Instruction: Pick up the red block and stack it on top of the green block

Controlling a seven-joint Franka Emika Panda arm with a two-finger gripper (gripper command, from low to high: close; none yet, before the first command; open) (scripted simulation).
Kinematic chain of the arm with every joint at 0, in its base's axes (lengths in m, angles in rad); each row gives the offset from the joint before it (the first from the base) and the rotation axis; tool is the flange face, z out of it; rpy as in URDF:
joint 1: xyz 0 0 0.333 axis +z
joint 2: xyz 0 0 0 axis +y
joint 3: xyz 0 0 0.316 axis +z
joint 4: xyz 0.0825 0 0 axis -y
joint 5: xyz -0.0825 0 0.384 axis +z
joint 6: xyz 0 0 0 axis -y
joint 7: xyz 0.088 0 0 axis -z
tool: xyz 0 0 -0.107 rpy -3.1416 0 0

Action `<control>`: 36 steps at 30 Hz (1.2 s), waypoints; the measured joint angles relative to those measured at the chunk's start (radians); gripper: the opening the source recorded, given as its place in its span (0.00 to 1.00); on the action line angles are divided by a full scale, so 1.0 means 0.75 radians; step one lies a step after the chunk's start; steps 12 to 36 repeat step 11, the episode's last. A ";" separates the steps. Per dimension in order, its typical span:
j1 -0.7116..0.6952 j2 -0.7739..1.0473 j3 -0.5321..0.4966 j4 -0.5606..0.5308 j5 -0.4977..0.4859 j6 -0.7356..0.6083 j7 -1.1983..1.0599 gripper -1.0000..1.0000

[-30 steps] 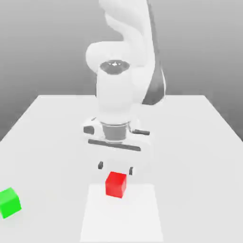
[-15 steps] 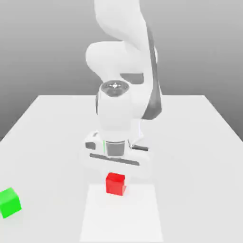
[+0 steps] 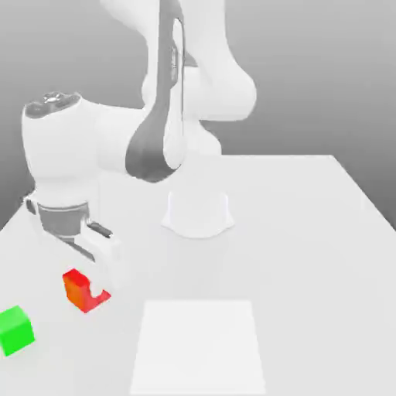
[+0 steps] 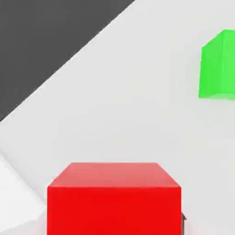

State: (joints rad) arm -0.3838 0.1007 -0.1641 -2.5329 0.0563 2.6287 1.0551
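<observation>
The white desk (image 3: 309,232) spreads under the bent Franka arm (image 3: 166,116), whose hand reaches toward the exterior view's left. A paler square patch (image 3: 197,348) lies on the desk near the front edge. The pincer (image 3: 87,288) is closed on the red block (image 3: 77,288), holding it tilted and raised off the desk. The green block (image 3: 15,330) sits on the desk near the exterior view's lower left corner, close to the red one but apart from it. In the hand view, the red block (image 4: 114,202) looms close, the green block (image 4: 218,64) farther off.
</observation>
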 joint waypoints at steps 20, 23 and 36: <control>-0.128 0.291 -0.034 0.185 0.114 0.101 -0.054 1.00; -0.128 0.291 -0.034 0.185 0.114 0.101 -0.054 1.00; -0.128 0.291 -0.034 0.185 0.114 0.101 -0.054 1.00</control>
